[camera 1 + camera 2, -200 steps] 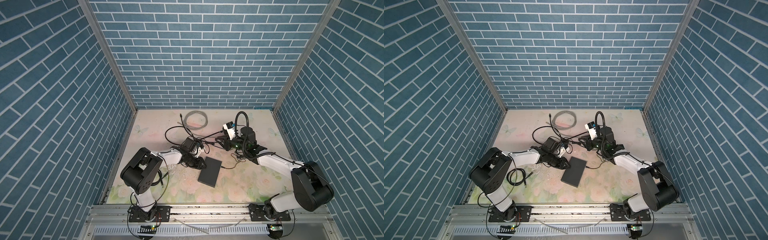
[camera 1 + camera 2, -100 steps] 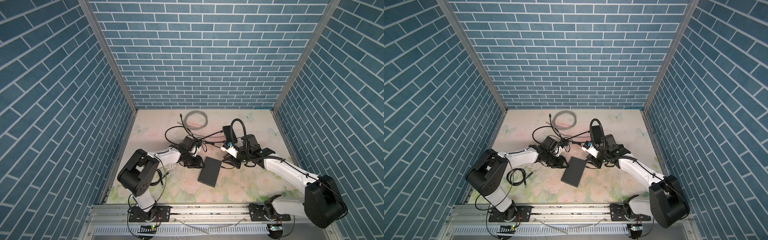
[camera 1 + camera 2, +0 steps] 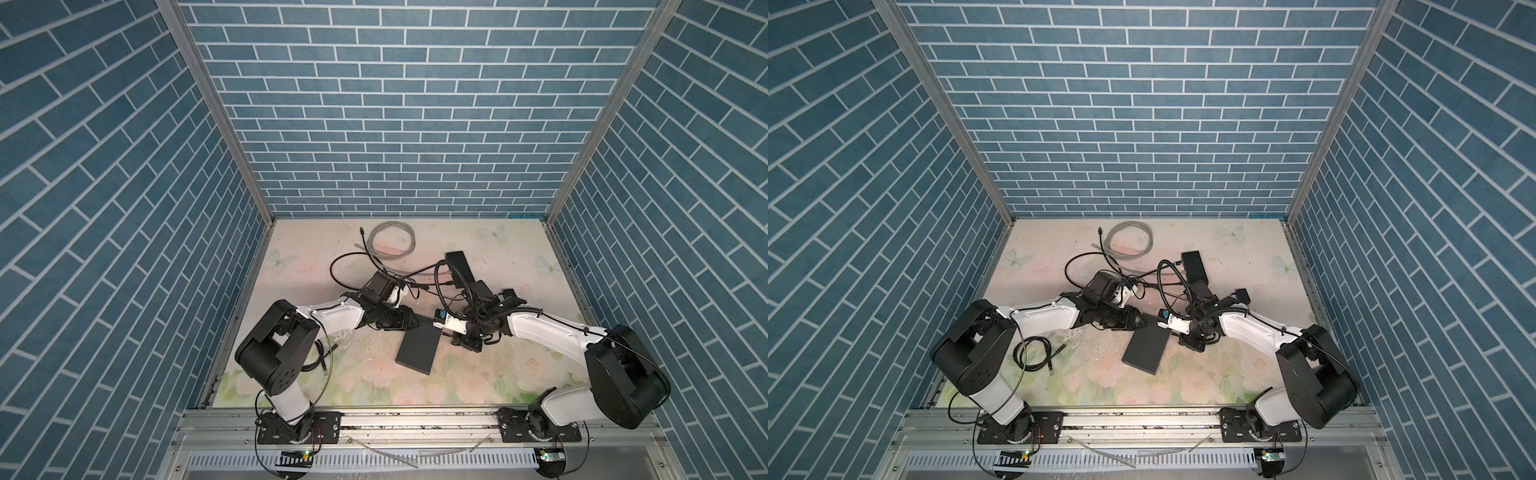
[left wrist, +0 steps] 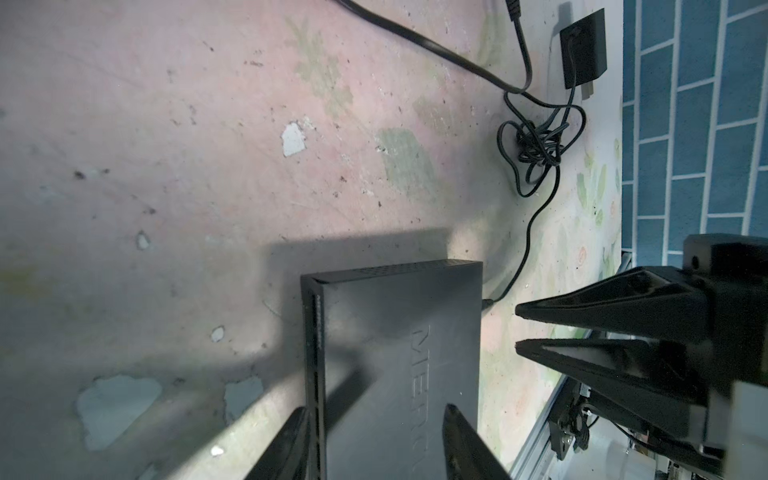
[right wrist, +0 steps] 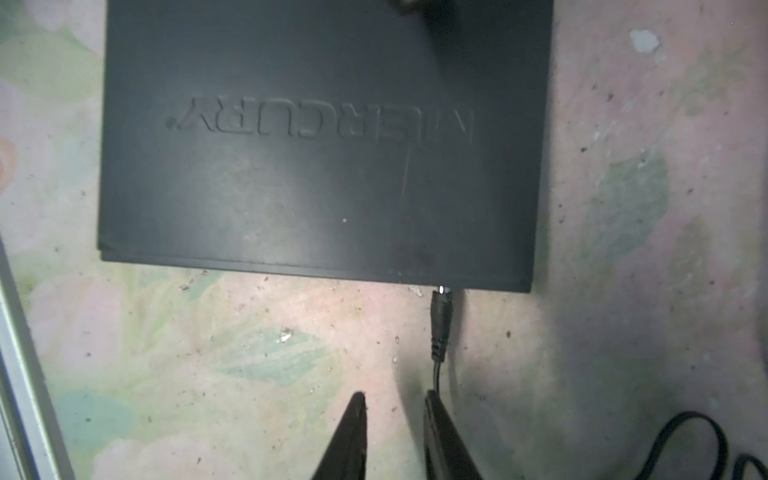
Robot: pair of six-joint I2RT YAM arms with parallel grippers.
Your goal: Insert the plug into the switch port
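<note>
Left claw [image 4: 375, 409] has widened to a released state over the switch [image 4: 395, 324] corner, and right claw [image 5: 395, 395], now moved in along the bench [image 5: 249, 353], stands narrowly parted and empty just behind the plug [image 5: 440, 320], whose tip meets the switch edge, suggesting insertion is nearly complete.

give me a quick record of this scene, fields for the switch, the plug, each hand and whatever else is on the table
switch: black, flat on the table, MERCURY lettering on top
plug: black barrel plug at the switch's edge, silver tip showing
left hand: open, straddling one end of the switch
right hand: open, empty, just behind the plug, with the cord beside it
other: grey cable coil, black power adapter
</note>
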